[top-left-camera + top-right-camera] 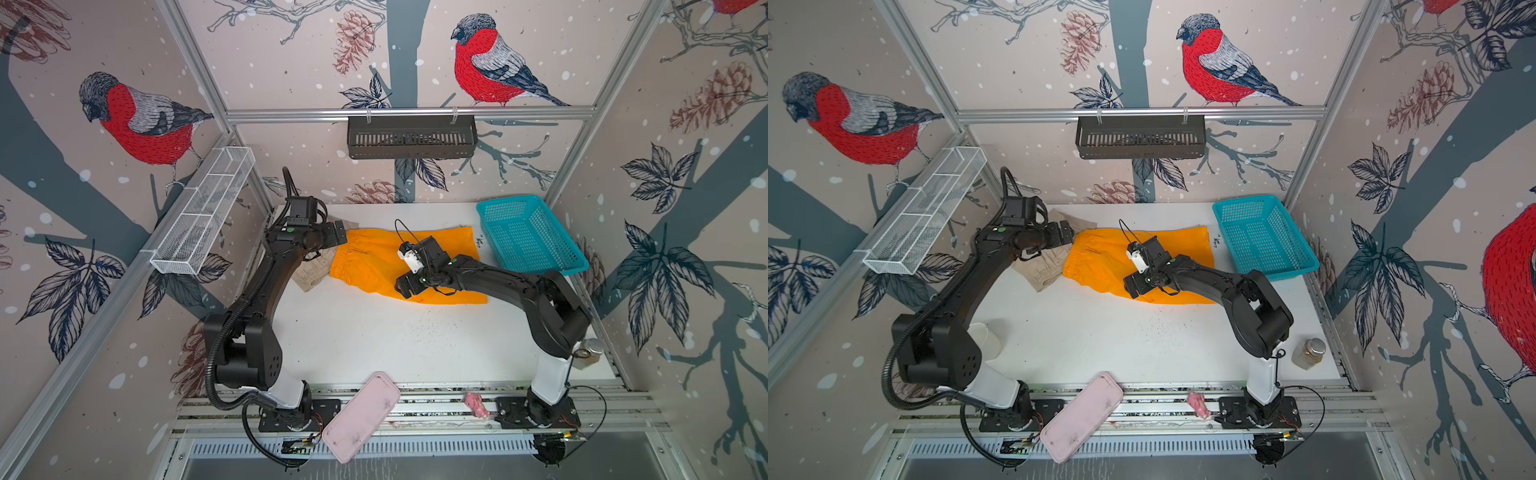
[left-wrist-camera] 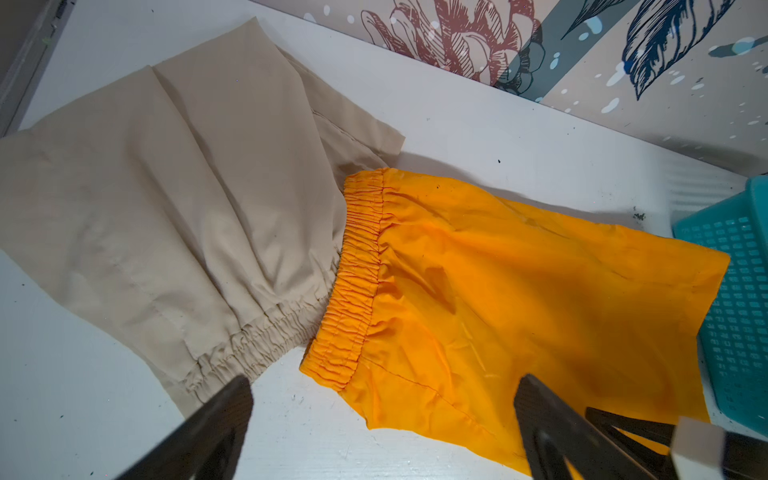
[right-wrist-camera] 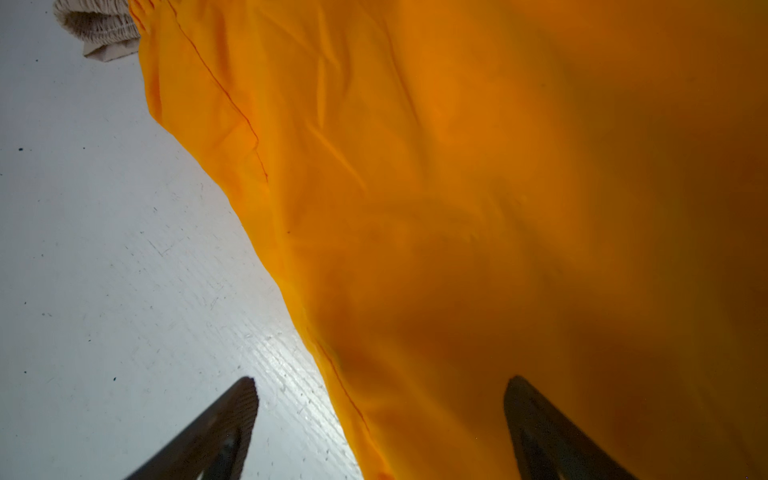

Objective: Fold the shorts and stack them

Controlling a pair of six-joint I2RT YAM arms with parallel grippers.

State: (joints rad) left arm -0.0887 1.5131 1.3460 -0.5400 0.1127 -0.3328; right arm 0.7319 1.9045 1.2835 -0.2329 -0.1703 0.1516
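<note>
Pink lid [image 1: 360,417], perhaps; speckled table [image 1: 365,345], orange shorts [image 1: 370,266] (bird-print walls [image 1: 291,75]).

You have two pairs of shorts on the table [image 1: 374,345]: one orange pair [image 1: 370,262] at centre, one beige pair [image 1: 1044,266] to its left. You have one teal basket [image 1: 505,200], far right. You have two wall racks: one white wire rack [image 1: 203,216] on the left, one black rack [image 1: 410,141] on the far side. Along the near edge, count one pink tray [image 1: 360,415] and one small pink object [image 1: 476,404]. Count one jar [image 1: 1308,353] near right and one white cup [image 1: 988,340] near left. You have two arms, the left arm [image 1: 253,291] and the right arm [image 1: 498,278], carrying two grippers: one left gripper [image 2: 382,382], one right gripper [image 3: 380,380].
</note>
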